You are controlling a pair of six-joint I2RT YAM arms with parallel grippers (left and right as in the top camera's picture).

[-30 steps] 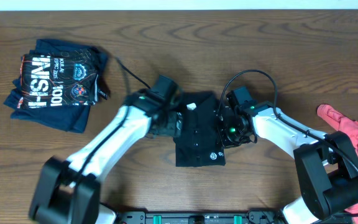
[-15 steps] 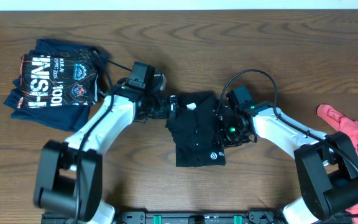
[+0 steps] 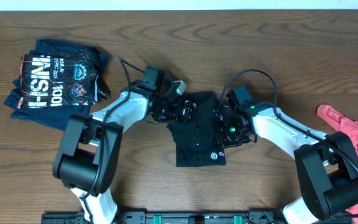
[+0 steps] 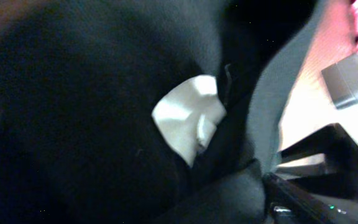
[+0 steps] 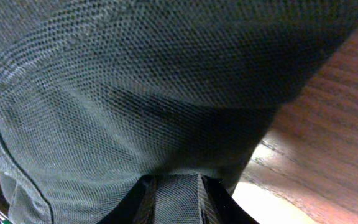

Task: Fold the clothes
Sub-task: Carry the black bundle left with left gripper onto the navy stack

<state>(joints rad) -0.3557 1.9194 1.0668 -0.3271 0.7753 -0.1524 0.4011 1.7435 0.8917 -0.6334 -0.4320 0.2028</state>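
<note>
The black T-shirt (image 3: pixel 197 130) lies folded into a small rectangle at the table's middle, a small white logo near its lower right corner. My left gripper (image 3: pixel 184 112) rests on the shirt's upper left corner. The left wrist view shows mostly black fabric (image 4: pixel 73 112) and a white neck label (image 4: pixel 188 121), with part of a gripper at the right edge. My right gripper (image 3: pixel 224 127) sits at the shirt's right edge. In the right wrist view the mesh fabric (image 5: pixel 135 81) lies loose between that gripper's parted fingers.
A folded navy printed shirt (image 3: pixel 55 84) lies at the back left. A coral-red garment (image 3: pixel 353 134) lies at the right edge. Bare wooden table (image 3: pixel 260 56) surrounds the black shirt, and wood also shows beside the fabric (image 5: pixel 328 137).
My left arm swung its elbow rightward and its gripper shifted right onto the shirt's upper left corner. The right arm and the shirt have stayed in place.
</note>
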